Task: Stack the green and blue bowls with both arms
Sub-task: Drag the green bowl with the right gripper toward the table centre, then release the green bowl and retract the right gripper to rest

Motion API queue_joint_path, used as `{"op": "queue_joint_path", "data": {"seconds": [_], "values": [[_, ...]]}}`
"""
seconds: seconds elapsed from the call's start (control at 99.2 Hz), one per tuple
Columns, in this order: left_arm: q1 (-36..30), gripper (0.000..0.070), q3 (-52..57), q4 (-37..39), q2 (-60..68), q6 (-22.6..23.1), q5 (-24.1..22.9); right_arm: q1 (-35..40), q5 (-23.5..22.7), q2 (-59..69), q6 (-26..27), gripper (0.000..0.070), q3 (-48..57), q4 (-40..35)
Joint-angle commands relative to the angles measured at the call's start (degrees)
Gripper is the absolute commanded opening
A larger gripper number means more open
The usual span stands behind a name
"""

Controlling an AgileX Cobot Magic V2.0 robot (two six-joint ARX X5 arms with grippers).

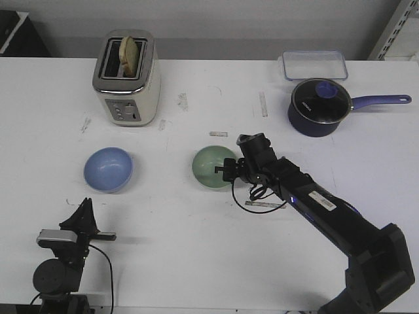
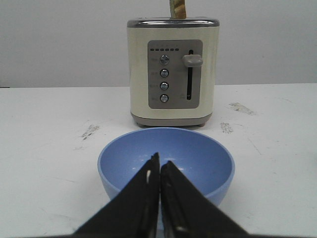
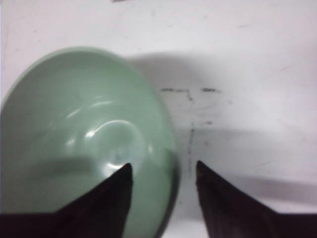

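Straddling the near rim of the green bowl (image 3: 84,144), the right end effector (image 3: 163,178) is spread, with one finger over the bowl's interior and the other outside over the bare surface (image 1: 196,261); nothing is pinched yet, and contact with the rim cannot be confirmed. The main risk is a shallow grip: if the fingers close on only the rim's edge, the smooth curved wall may slip free, or the bowl may tip or skid across the surface. A descent too far to one side would push the bowl rather than capture it. In the front view, the green bowl sits near the middle of the surface, with the blue bowl (image 1: 108,169) well apart on the robot's left, in front of the toaster (image 1: 126,80). The left end effector (image 2: 159,171) is pressed together and empty, raised above the height of the blue bowl's rim and short of it. A level advance at this height would pass over that bowl.
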Motion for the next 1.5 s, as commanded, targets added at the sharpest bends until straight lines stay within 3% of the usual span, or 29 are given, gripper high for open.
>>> {"op": "queue_joint_path", "data": {"seconds": [0.0, 0.252, 0.484, 0.595, 0.766, 0.796, 1.018, 1.492], "values": [[0.1, 0.0001, -1.2, 0.8, -0.1, 0.1, -0.3, 0.6, 0.2, 0.3, 0.4, 0.0411, 0.7, 0.5], [0.1, 0.0001, -1.2, 0.8, -0.1, 0.1, -0.3, 0.6, 2.7, -4.6, -4.5, 0.0419, 0.7, 0.5], [0.1, 0.0001, -1.2, 0.8, -0.1, 0.1, -0.3, -0.5, 8.3, -12.0, -18.5, 0.0404, -0.5, 1.9], [0.1, 0.0001, -1.2, 0.8, -0.1, 0.1, -0.3, -2.2, 9.7, -16.2, -25.5, 0.0257, -3.5, 5.3], [0.1, 0.0001, -1.2, 0.8, -0.1, 0.1, -0.3, -5.9, 9.7, -23.1, -31.1, 0.0032, -11.4, 13.2], [0.1, 0.0001, -1.2, 0.8, -0.1, 0.1, -0.3, -6.6, 9.6, -24.3, -31.4, 0.0005, -13.1, 14.8], [0.1, 0.0001, -1.2, 0.8, -0.1, 0.1, -0.3, -13.6, 8.9, -33.4, -31.3, 0.0006, -23.8, 21.5], [0.1, 0.0001, -1.2, 0.8, -0.1, 0.1, -0.3, -23.3, 9.1, -52.5, -31.0, 0.0006, -42.5, 27.7]]}}
